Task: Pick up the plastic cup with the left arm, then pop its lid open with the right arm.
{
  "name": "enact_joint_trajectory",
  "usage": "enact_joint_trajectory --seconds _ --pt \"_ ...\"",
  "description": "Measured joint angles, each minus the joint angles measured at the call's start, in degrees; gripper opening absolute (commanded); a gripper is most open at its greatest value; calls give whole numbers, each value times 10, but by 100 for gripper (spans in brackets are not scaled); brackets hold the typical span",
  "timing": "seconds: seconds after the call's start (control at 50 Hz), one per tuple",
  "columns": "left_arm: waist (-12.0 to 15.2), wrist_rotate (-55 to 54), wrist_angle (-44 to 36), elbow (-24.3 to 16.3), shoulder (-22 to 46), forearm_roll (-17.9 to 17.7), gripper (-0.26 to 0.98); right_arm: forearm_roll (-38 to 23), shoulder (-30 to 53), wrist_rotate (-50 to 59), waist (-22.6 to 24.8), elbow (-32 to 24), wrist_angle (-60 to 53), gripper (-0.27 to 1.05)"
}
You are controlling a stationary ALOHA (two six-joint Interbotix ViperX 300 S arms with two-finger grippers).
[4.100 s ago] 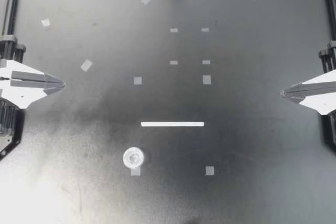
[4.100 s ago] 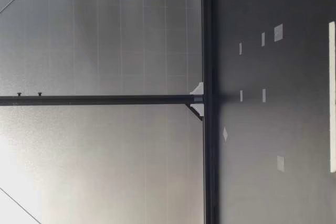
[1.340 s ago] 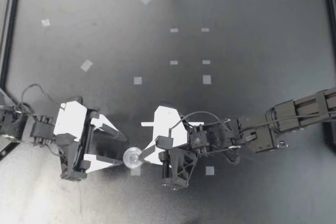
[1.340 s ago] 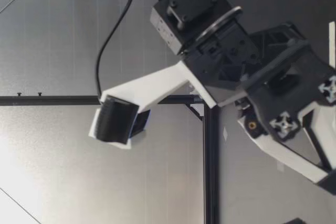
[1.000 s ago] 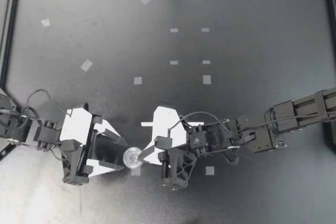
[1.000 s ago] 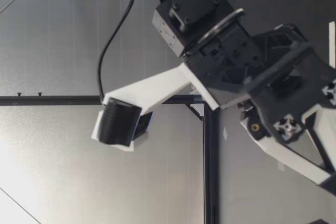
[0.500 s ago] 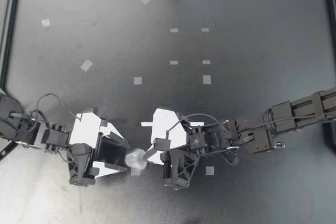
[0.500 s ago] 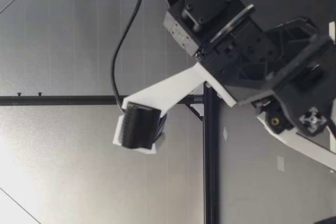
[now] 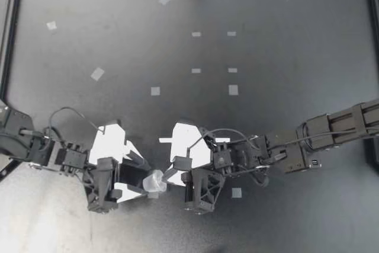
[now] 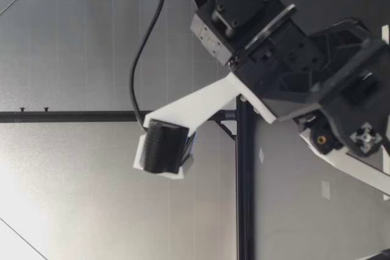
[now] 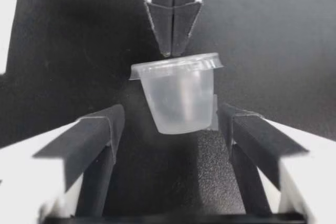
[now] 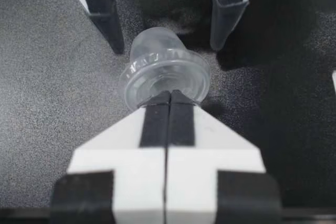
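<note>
A: Where's your cup (image 11: 181, 98) sitting?
B: Tipped over between the wide-spread fingers of your left tool (image 9: 146, 179), base toward it. Your right tool (image 9: 167, 178), closed tight, presses its tips against the cup's lidded rim.

You've got a black table (image 9: 296, 39) with a black frame rail (image 9: 10, 28) around it. Grey tape squares are scattered across it: a big one (image 9: 233, 89), another (image 9: 155, 91) and a tilted one (image 9: 97, 74). Only the ends of the white strip (image 9: 163, 140) show. From the low camera, a grey panelled wall (image 10: 73, 41) stands behind the table, with a black crossbar (image 10: 73, 115) on it.
</note>
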Motion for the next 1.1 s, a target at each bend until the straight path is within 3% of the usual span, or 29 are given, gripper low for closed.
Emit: enact_joint_trajectory --seconds 0.34,0.68,0.86,1.1 --pt "0 -3 38 -31 20 0 62 -1 0 1 0 0 5 -4" --pt "0 -2 74 -41 20 0 36 -2 0 -1 1 0 7 -4" --pt "0 0 92 -43 14 0 34 -1 -1 -1 0 0 12 -4" --pt "0 18 123 -40 -22 0 25 -11 -96 -5 -1 48 87 -4"
